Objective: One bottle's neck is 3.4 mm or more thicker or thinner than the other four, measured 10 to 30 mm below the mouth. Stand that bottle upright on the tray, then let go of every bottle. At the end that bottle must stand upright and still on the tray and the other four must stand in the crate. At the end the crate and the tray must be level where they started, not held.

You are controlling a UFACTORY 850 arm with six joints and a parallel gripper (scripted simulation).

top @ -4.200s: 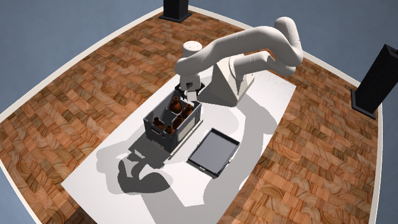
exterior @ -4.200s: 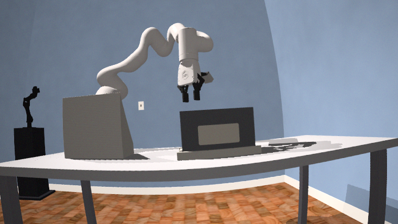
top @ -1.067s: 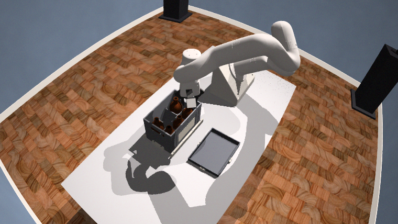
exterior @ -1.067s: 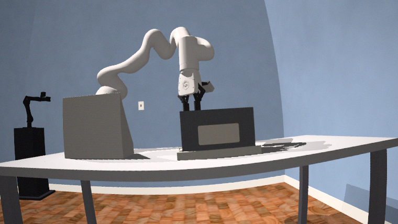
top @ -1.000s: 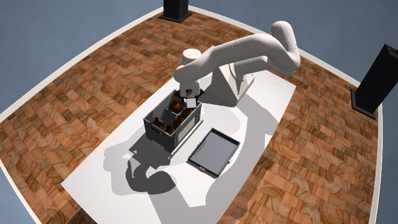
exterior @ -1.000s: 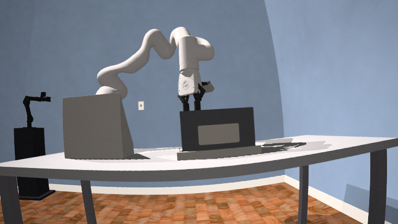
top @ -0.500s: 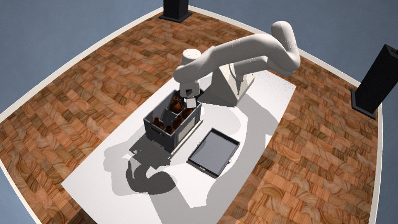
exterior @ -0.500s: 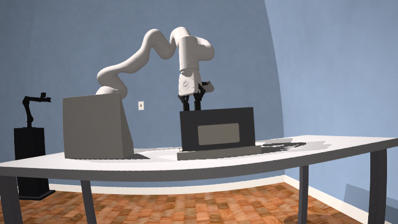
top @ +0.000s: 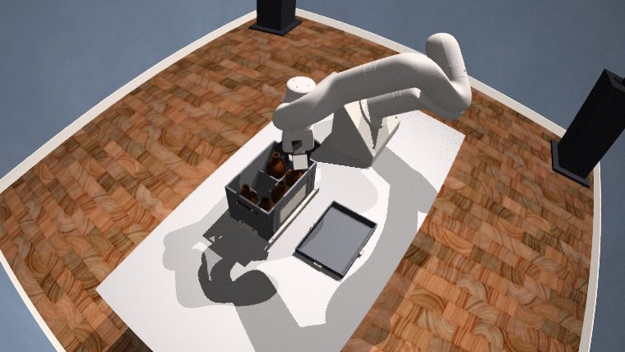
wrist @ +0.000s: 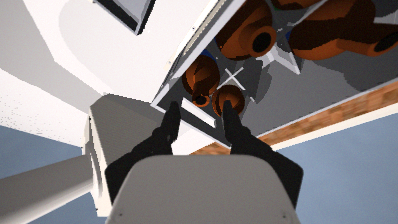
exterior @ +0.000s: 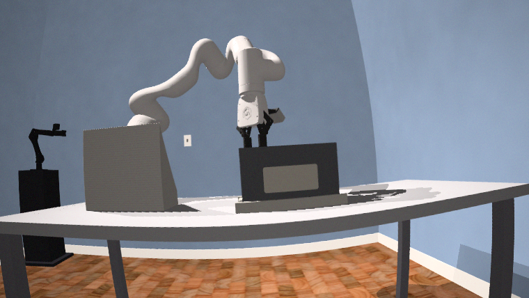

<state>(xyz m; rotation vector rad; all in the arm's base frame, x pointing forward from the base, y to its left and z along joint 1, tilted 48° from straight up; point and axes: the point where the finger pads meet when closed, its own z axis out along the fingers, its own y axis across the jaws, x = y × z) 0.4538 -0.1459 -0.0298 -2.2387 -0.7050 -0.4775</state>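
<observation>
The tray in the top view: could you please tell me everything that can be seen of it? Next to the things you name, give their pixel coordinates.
The tray (top: 336, 238) (wrist: 138, 30) is shallow and rectangular, with a grey floor and low, dark walls. Small pale pieces show along its outer edge. It lies flat on the white table beside the crate, apart from it, with no bottle on it. Its material is unclear.

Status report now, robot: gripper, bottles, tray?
Gripper partly open, fingers at the crate. Bottles in crate, none on tray. Dividers and crate walls close around the bottles; cannot tell the odd neck.
</observation>
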